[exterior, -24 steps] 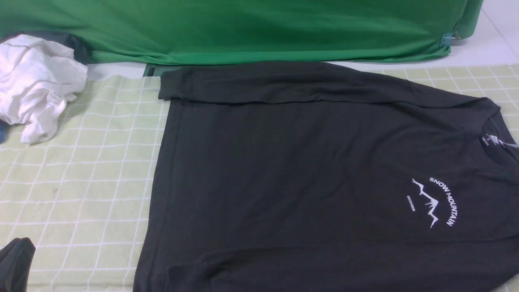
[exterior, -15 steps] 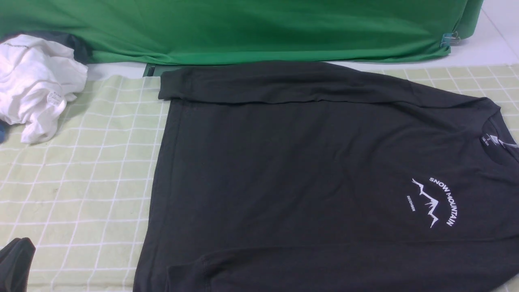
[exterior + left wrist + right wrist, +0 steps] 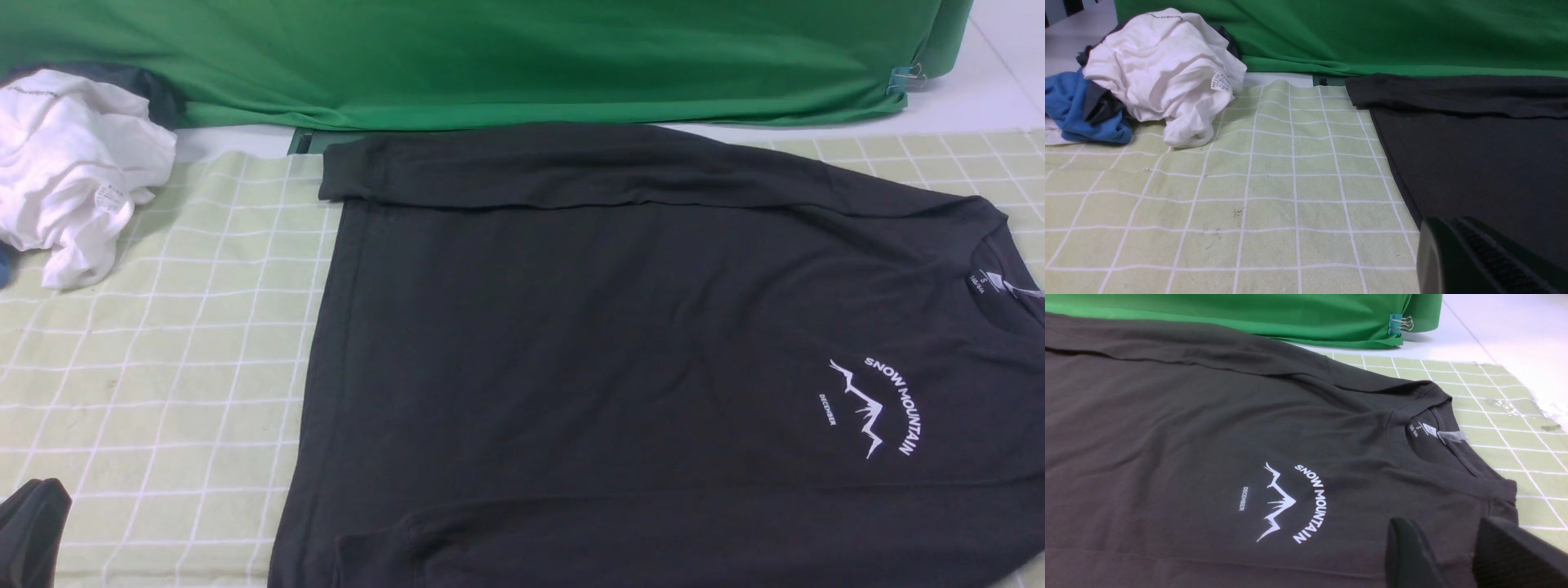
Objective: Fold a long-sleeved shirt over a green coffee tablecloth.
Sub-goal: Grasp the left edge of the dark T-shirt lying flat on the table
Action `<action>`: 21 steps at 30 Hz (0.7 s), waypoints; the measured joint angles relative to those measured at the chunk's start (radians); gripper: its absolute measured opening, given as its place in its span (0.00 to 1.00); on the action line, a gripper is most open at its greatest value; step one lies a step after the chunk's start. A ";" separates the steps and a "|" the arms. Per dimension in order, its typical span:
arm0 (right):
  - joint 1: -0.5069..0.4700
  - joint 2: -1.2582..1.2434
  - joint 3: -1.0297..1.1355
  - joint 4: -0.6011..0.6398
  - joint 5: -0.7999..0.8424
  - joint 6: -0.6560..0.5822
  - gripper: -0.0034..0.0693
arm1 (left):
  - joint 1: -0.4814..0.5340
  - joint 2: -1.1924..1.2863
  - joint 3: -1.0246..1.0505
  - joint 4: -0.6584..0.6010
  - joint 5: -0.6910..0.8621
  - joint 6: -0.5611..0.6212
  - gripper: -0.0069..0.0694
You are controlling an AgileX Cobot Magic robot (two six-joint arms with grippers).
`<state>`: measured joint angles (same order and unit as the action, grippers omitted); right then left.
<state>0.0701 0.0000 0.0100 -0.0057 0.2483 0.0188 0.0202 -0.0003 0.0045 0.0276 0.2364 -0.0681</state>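
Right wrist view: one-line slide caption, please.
Open right gripper poised near the collar of the long-sleeved shirt, spread flat on the green coffee tablecloth.

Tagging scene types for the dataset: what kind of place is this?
Probably a staged lab tabletop for cloth folding: green backdrop cloth pinned with a binder clip, gridded tablecloth under the black shirt, heap of spare garments.

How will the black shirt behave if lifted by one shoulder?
Likely floppy: the long-sleeved shirt lies flat with soft creases, so it should drape. Probably drags, not slides, on the green coffee tablecloth, which looks textured.
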 joint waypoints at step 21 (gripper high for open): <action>0.000 0.000 0.000 -0.062 -0.027 -0.078 0.38 | 0.000 0.000 0.000 -0.787 -0.114 -0.380 0.11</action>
<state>0.0701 0.0000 0.0100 -0.0682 0.2211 -0.0587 0.0202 0.0000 0.0045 -0.7597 0.1228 -0.4476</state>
